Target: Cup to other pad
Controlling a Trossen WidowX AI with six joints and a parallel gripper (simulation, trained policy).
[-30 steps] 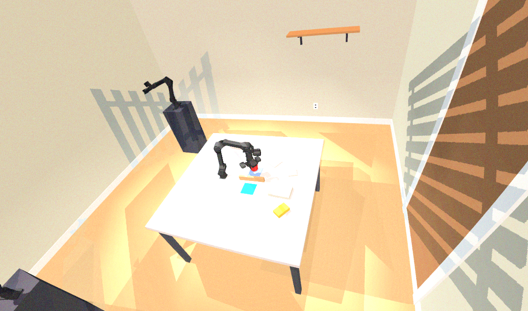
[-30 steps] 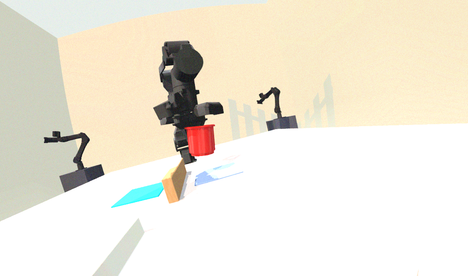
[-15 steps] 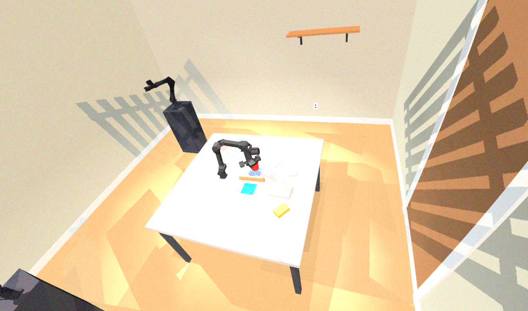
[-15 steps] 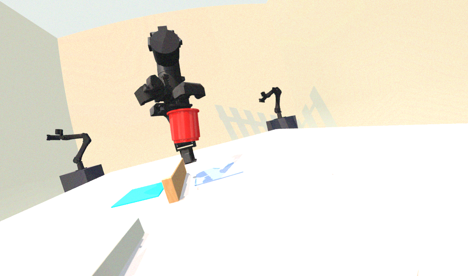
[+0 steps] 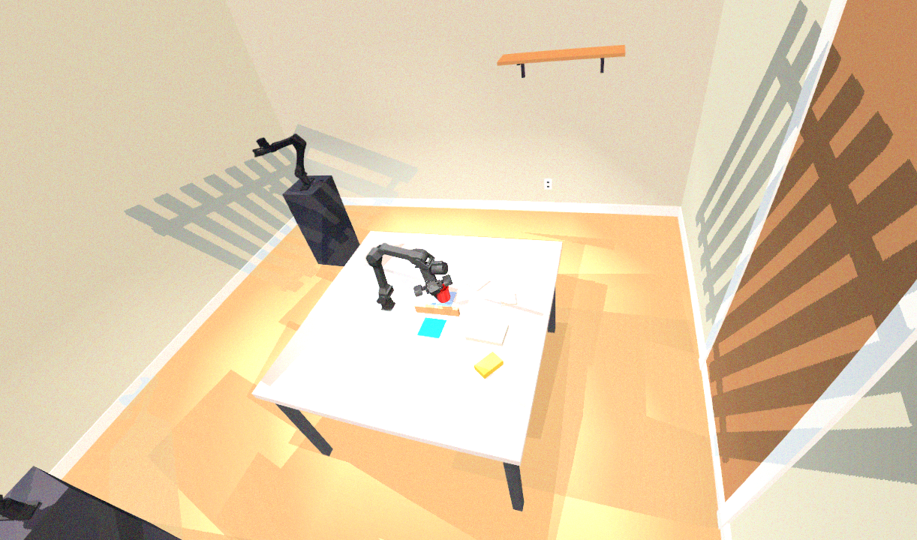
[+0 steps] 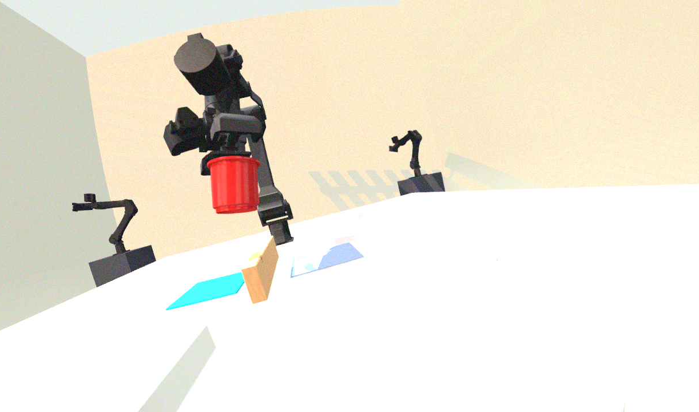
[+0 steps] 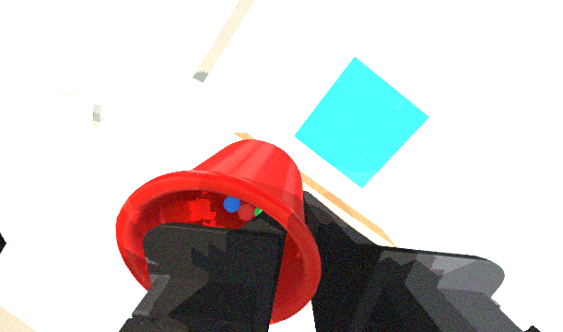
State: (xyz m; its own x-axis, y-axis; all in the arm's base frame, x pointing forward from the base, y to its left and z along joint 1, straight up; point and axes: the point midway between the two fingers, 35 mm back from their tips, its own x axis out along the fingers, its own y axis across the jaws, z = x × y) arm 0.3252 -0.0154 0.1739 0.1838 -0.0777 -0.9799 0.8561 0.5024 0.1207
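Observation:
The red cup (image 5: 443,295) (image 6: 234,185) (image 7: 263,159) is off the table, roughly upright in the exterior view and higher than the wooden barrier. My gripper (image 6: 230,153) (image 7: 295,195) is shut on its wall, one finger inside the cup and one outside. Inside show a blue marble (image 7: 231,204), a red marble (image 7: 246,212) and part of a green marble (image 7: 258,211); a finger and the rim hide the rest. The cyan pad (image 5: 432,328) (image 6: 208,289) (image 7: 361,122) bears nothing. The blue pad (image 6: 344,252) lies across the barrier, partly washed out by light.
The wooden barrier (image 5: 437,310) (image 6: 261,274) (image 7: 346,204) stands on edge between the pads. A yellow block (image 5: 488,364) and a pale flat slab (image 5: 487,332) lie farther along the table. Two other arms stand on dark pedestals away from the table.

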